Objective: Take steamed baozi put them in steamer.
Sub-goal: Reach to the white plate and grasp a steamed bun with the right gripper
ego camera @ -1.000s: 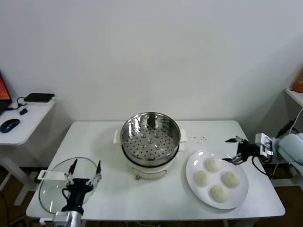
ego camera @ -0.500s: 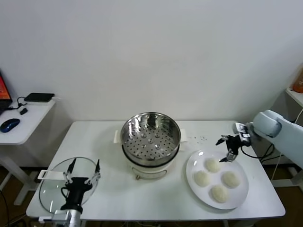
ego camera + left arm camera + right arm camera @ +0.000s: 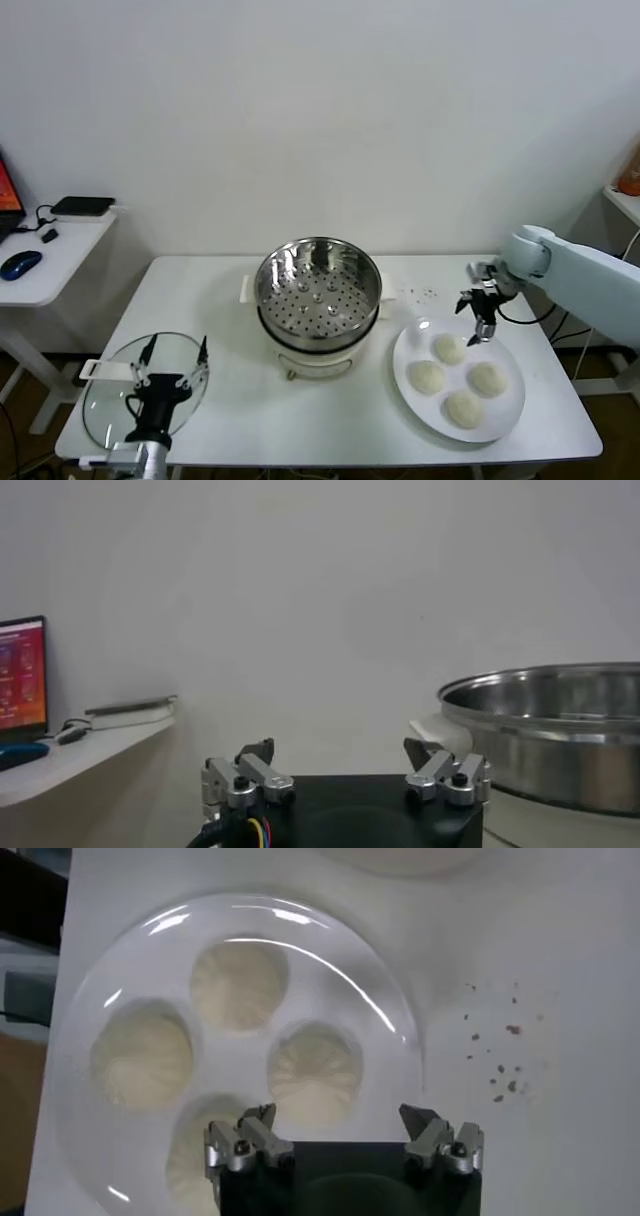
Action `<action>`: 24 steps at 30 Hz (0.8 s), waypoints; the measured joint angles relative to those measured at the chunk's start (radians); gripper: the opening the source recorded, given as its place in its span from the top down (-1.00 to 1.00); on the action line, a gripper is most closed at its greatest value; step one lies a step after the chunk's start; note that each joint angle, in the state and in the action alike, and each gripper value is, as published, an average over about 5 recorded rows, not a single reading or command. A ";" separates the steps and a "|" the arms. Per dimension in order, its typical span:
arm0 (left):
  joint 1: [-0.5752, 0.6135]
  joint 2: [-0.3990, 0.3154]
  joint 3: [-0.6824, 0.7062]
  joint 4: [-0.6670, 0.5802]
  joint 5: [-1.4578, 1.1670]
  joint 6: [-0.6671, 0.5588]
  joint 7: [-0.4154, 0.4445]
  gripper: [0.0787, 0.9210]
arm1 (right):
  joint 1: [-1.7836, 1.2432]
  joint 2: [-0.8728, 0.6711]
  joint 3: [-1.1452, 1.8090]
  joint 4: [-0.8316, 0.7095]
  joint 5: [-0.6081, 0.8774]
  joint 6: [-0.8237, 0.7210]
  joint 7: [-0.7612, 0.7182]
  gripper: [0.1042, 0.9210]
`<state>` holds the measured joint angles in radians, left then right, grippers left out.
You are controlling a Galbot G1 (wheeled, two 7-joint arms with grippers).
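Four off-white baozi lie on a white plate (image 3: 412, 345) at the right: one at the back (image 3: 448, 348), one on the left (image 3: 427, 376), one on the right (image 3: 487, 378), one at the front (image 3: 465, 408). The steel steamer (image 3: 318, 290) on its cream pot base stands at the table's middle, with nothing in it. My right gripper (image 3: 478, 318) is open and hangs above the plate's back edge, fingers down. In the right wrist view the open gripper (image 3: 337, 1116) is over a baozi (image 3: 315, 1073), apart from it. My left gripper (image 3: 172, 362) is open and empty at the front left.
A round glass lid (image 3: 115, 385) lies under the left gripper at the table's front left corner. Dark crumbs (image 3: 425, 293) dot the table behind the plate. A side table with a mouse (image 3: 20, 265) stands at the far left. The steamer's rim (image 3: 560, 720) shows in the left wrist view.
My right arm has swung in from the table's right edge and its open gripper now hangs over the plate's back edge. The left gripper has hardly moved.
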<state>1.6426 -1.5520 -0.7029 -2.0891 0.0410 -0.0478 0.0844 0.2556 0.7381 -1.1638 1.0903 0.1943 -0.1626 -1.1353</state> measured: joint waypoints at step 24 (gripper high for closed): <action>0.003 0.002 -0.015 0.006 -0.002 0.000 -0.003 -0.77 | -0.089 0.069 0.015 -0.062 -0.034 0.002 0.012 -0.76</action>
<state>1.6456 -1.5501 -0.7180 -2.0829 0.0389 -0.0480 0.0812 0.1665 0.8074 -1.1491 1.0280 0.1605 -0.1605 -1.1235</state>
